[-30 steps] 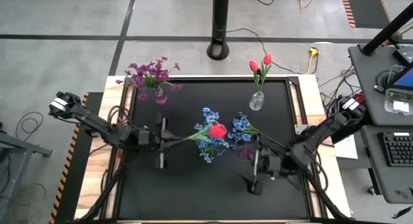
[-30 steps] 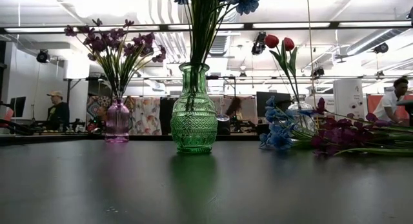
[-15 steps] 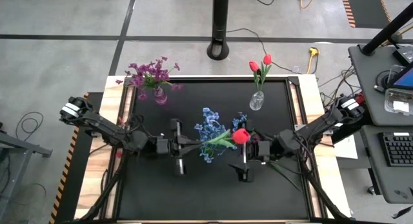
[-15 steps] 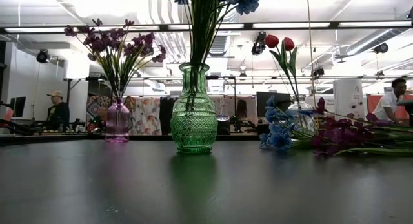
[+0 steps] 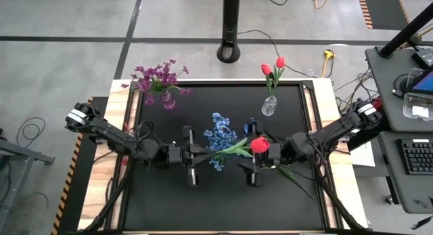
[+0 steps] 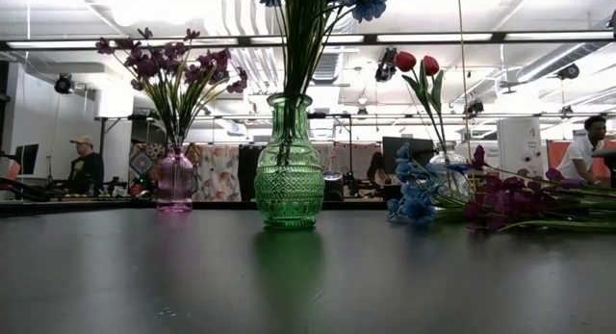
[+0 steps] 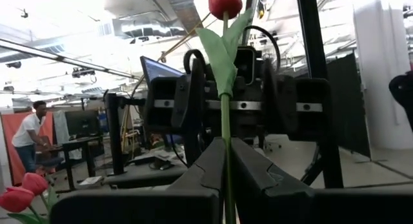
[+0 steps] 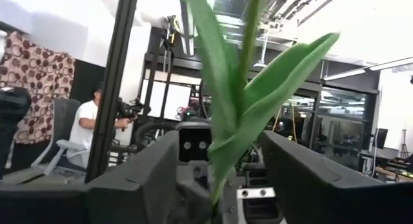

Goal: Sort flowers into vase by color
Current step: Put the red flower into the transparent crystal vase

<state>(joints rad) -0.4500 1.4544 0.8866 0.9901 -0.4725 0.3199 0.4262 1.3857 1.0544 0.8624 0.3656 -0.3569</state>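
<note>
Above black table [image 5: 162, 208], left claw [image 5: 203, 151] pinching red tulip [image 5: 259, 144] stem, right claw [image 5: 260, 158] wide around its leaves.

a thin green stem with long pointed green leaves [image 8: 240, 114] rises between the right gripper [image 8: 219, 185]'s two dark, spread fingers [image 8: 139, 179]. beyond it faces another dark gripper body [image 8: 193, 150]. a seated person in a white shirt [image 8: 84, 130] shows behind.
</note>
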